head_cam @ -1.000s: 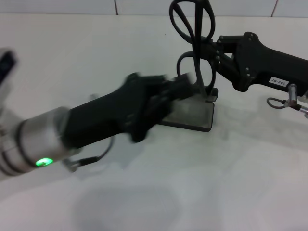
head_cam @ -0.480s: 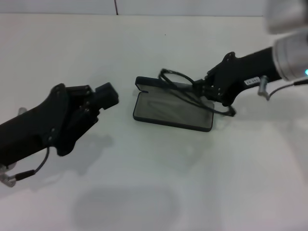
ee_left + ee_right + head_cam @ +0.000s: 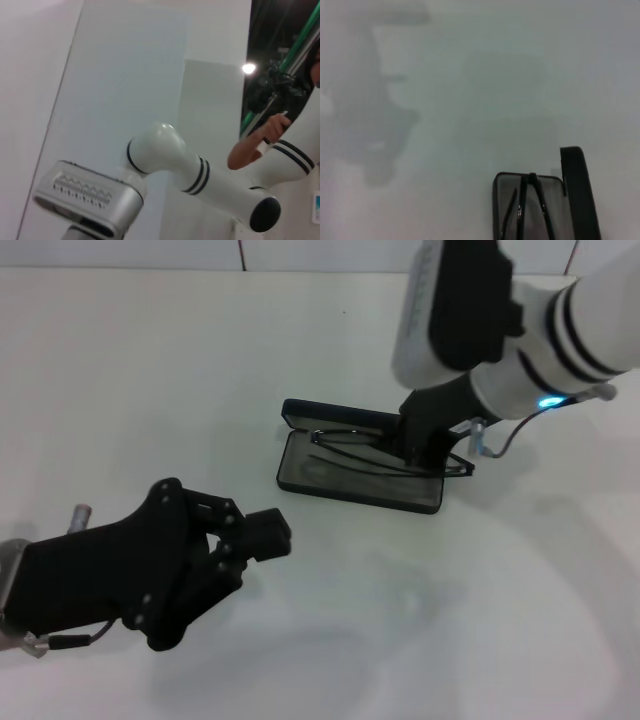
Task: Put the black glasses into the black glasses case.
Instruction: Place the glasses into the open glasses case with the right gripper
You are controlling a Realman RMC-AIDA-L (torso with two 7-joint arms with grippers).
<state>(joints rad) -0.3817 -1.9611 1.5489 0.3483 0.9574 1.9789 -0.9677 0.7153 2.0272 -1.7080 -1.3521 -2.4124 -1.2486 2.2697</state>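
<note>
The black glasses case (image 3: 300, 480) lies open on the white table, its lid (image 3: 335, 416) standing up at the far side. Just above it, held in my right gripper, are the black glasses (image 3: 365, 455), one end reaching past the case's right corner. My right gripper (image 3: 427, 448) points down onto that right end, and its tips show below the wrist. In the right wrist view, the glasses (image 3: 532, 200) are held over the case (image 3: 504, 197) beside the lid (image 3: 577, 195). My left gripper (image 3: 267, 534) is shut and empty, raised at the front left, away from the case.
A white tabletop (image 3: 150, 370) stretches all around the case, up to a tiled wall at the back. The left wrist view faces away from the table, showing my white right arm (image 3: 200, 175) and a person's hand (image 3: 265, 137) behind it.
The right arm swung the glasses down from higher up to just over the case and now stands steeply over its right end. The left arm drew back from the case toward the front left.
</note>
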